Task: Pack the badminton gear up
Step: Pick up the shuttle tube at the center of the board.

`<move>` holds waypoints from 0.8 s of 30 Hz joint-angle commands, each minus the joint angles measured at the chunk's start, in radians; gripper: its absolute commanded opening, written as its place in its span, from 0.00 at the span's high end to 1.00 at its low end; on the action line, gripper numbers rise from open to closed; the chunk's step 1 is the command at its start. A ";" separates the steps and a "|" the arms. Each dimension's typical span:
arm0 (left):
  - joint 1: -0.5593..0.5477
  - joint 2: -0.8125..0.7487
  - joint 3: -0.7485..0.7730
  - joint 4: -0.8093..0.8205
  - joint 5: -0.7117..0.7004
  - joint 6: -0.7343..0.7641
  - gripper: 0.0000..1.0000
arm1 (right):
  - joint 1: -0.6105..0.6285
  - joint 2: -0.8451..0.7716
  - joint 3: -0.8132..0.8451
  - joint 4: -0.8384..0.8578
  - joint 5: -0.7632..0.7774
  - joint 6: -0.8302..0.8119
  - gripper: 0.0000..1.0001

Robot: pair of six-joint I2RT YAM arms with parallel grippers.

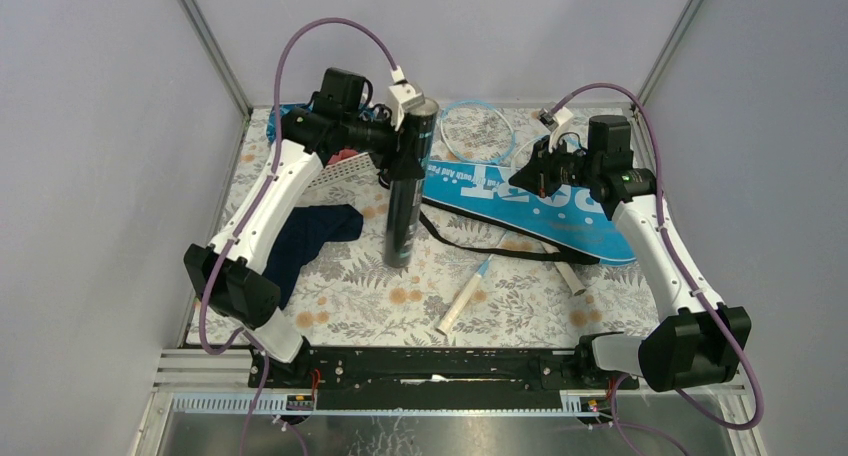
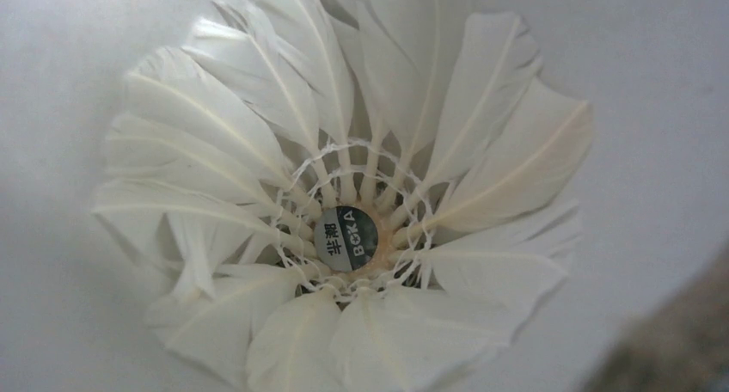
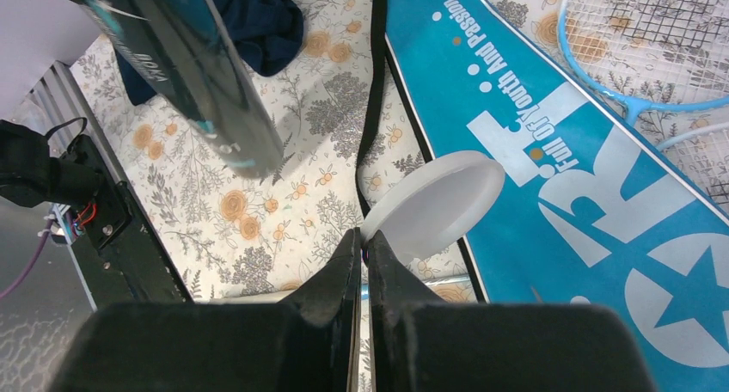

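Observation:
The long black tube (image 1: 405, 211) stands nearly upright at mid-table, and my left gripper (image 1: 395, 161) holds it near its open top. Its fingers do not show in the left wrist view, which looks down the white inside at a feather shuttlecock (image 2: 344, 203). My right gripper (image 3: 363, 241) is shut on the rim of a round white lid (image 3: 434, 203), above the blue bag (image 1: 520, 201) lettered "SPORT". Two racket heads lie behind the bag. Two white handles (image 1: 462, 301) (image 1: 565, 271) lie in front of it.
A navy cloth (image 1: 310, 236) lies left of the tube. A white basket (image 1: 340, 166) with a red cloth sits behind it, partly hidden by my left arm. The bag's black strap (image 1: 490, 246) trails across the floral tablecloth. Grey walls close in on three sides.

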 commanded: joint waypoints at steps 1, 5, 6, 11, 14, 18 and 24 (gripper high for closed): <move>-0.041 -0.035 -0.058 -0.141 -0.224 0.241 0.66 | 0.001 -0.007 0.008 0.046 -0.040 0.025 1.00; -0.107 -0.050 -0.136 -0.086 -0.293 0.266 0.65 | 0.010 -0.002 0.007 0.064 -0.042 0.030 1.00; -0.121 -0.053 -0.157 -0.064 -0.298 0.262 0.65 | 0.012 -0.001 0.007 0.068 -0.044 0.031 1.00; -0.171 -0.065 -0.272 0.056 -0.283 0.233 0.67 | 0.014 0.004 0.018 0.062 -0.080 0.008 1.00; -0.183 -0.096 -0.348 0.134 -0.259 0.256 0.72 | 0.020 0.018 0.043 0.009 -0.139 -0.070 1.00; -0.190 -0.127 -0.421 0.185 -0.185 0.303 0.81 | 0.067 0.045 0.107 -0.155 -0.143 -0.228 1.00; -0.224 -0.155 -0.499 0.191 -0.116 0.385 0.90 | 0.155 0.082 0.157 -0.294 -0.101 -0.354 1.00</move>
